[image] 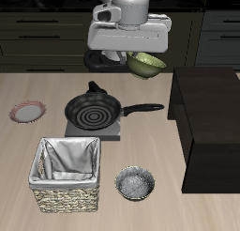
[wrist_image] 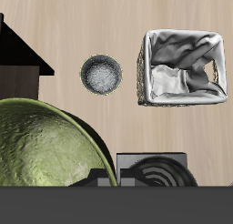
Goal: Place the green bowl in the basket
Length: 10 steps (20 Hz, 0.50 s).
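Observation:
The green bowl [image: 146, 64] hangs tilted in my gripper [image: 137, 58], held high above the table's back area, behind the frying pan. In the wrist view the green bowl [wrist_image: 41, 146] fills much of the frame close to the camera, with its speckled olive surface showing. My gripper is shut on its rim; the fingertips show on either side of the rim. The basket [image: 67, 174], woven tan wicker with a pale cloth lining, stands near the table's front edge, well away from the gripper. It also shows in the wrist view [wrist_image: 182, 67], with nothing inside but the cloth.
A black frying pan [image: 94, 111] sits on a grey stove plate [image: 94, 130] mid-table. A grey metallic bowl [image: 136, 183] stands beside the basket near the front edge. A pink-rimmed plate [image: 27, 112] lies at the table's side. A dark cabinet block [image: 211, 122] stands at the other side.

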Motion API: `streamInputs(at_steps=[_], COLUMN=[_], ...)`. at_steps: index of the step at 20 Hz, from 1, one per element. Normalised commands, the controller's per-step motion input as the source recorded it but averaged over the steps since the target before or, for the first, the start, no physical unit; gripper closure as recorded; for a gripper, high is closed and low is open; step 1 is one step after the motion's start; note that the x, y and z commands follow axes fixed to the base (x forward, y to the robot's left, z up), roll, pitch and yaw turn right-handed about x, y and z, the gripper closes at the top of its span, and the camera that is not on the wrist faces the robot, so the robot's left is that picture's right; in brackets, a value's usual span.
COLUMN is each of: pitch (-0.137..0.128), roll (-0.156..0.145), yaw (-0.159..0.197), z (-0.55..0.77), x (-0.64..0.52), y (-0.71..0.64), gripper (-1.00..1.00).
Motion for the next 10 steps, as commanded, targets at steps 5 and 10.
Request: streamInputs(at_steps=[5,10], pitch=[-0.001,-0.016], roll=[-0.047,-0.01], yaw=[-0.034,0.004], z=[0.02,0.03], x=[0.31,0.19], y=[-0.67,-0.45], gripper=[1.0,1.0])
